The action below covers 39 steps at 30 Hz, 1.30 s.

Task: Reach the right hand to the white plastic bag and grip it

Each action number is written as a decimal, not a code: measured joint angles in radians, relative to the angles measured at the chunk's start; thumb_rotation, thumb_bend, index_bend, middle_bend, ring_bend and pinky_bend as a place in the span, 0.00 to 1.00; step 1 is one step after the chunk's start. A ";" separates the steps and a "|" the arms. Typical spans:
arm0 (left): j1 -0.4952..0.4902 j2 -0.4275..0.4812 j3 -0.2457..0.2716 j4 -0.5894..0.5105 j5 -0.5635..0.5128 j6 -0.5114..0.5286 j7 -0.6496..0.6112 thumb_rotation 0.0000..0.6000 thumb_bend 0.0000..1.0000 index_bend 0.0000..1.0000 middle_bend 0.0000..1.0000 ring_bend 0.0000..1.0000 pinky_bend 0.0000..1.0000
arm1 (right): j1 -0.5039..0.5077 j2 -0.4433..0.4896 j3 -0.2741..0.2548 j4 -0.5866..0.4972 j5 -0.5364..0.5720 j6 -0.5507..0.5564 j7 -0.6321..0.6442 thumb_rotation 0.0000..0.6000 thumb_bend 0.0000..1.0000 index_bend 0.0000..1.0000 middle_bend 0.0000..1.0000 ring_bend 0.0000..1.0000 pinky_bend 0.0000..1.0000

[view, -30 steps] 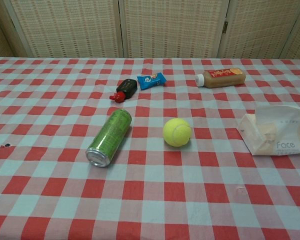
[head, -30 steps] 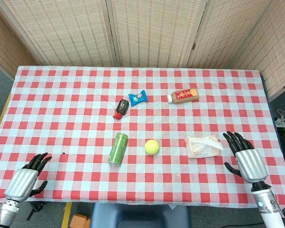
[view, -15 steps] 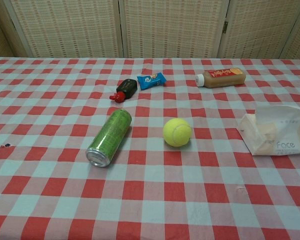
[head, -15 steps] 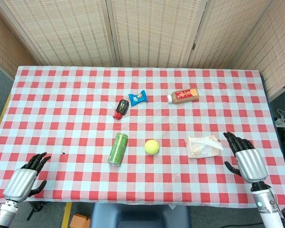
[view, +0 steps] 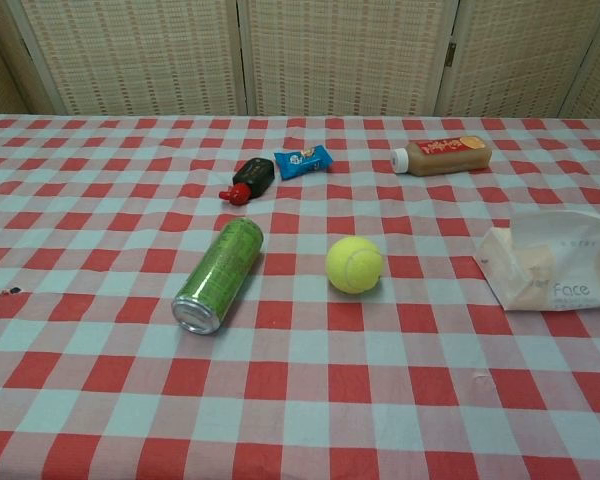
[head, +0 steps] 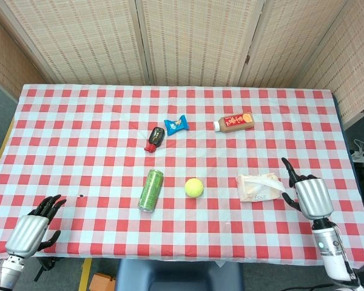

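Note:
The white plastic bag (head: 258, 187) lies flat on the checked tablecloth at the right; the chest view shows the bag (view: 552, 270) with "face" printed on it. My right hand (head: 304, 189) is just right of the bag, back up, with index finger and thumb apart, the other fingers curled, and empty, a fingertip close to the bag's right edge. It is outside the chest view. My left hand (head: 34, 225) hangs open at the table's front left corner, far from the bag.
A tennis ball (head: 194, 187) and a green can (head: 150, 190) lie left of the bag. Further back are a brown drink bottle (head: 234, 123), a blue snack packet (head: 176, 125) and a small dark bottle with a red cap (head: 154, 138).
My right hand has curled its fingers except the index finger and thumb and shifted slightly left toward the bag. The left hand and all objects stay where they were.

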<state>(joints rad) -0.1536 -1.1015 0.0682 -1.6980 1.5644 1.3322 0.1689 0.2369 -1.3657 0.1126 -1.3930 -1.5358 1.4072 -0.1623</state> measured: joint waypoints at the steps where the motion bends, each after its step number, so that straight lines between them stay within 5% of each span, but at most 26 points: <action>1: 0.000 0.000 0.000 0.000 0.001 0.000 0.001 1.00 0.39 0.12 0.04 0.05 0.37 | 0.007 -0.006 0.001 0.014 0.003 -0.013 0.009 1.00 0.14 0.10 0.63 0.72 0.73; 13: 0.000 -0.001 0.000 -0.001 -0.002 -0.001 0.002 1.00 0.39 0.12 0.04 0.05 0.37 | 0.047 0.032 -0.025 -0.028 0.050 -0.138 0.010 1.00 0.14 0.20 0.70 0.78 0.78; 27: -0.001 -0.002 0.000 0.001 -0.003 -0.003 0.005 1.00 0.39 0.12 0.04 0.05 0.37 | 0.103 -0.068 0.006 0.082 0.171 -0.238 -0.088 1.00 0.14 0.36 0.73 0.82 0.83; 39: -0.001 -0.003 0.001 0.000 -0.003 -0.003 0.008 1.00 0.39 0.12 0.04 0.05 0.37 | 0.101 -0.089 0.006 0.099 0.178 -0.206 -0.115 1.00 0.32 0.52 0.74 0.82 0.84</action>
<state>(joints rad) -0.1550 -1.1040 0.0689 -1.6984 1.5618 1.3289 0.1770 0.3378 -1.4547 0.1187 -1.2936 -1.3574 1.2012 -0.2769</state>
